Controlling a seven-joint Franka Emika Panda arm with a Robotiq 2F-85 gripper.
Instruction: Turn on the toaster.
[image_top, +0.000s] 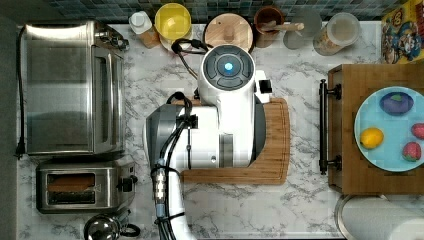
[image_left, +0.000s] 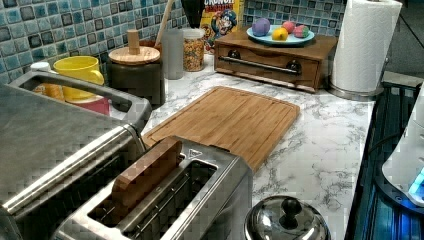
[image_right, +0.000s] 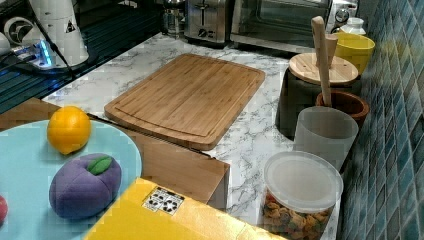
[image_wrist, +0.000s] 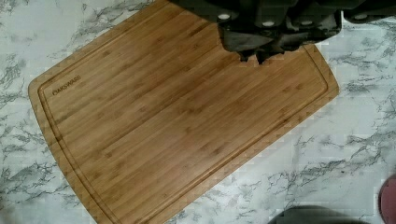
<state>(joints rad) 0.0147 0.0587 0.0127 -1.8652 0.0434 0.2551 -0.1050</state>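
We see the jaws in the wrist view, dark tips drawn close together with nothing between them, hanging over one bamboo cutting board (image_wrist: 187, 130). The board lies directly under the jaws and carries nothing. Its grooved rim is in plain sight, with marble table (image_wrist: 355, 140) around its edges.

Moving outward, the white arm (image_top: 227, 115) covers much of the board in the top view. Bare table runs from the board's edge away from the jaws toward the appliances.

Well apart from the jaws, at the top view's lower left, stands the one toaster (image_top: 80, 187). It has two long slots, and one wooden slice (image_left: 145, 175) stands in one of them. Its black lever knob (image_top: 127, 183) faces the open table on the jaws' side.

One toaster oven (image_top: 70, 90) sits just beside the toaster, and one round kettle (image_top: 102, 227) is on its other side. On the far side of the jaws, one wooden box (image_top: 350, 170) bears a blue plate (image_top: 390, 125) with four toy fruits.
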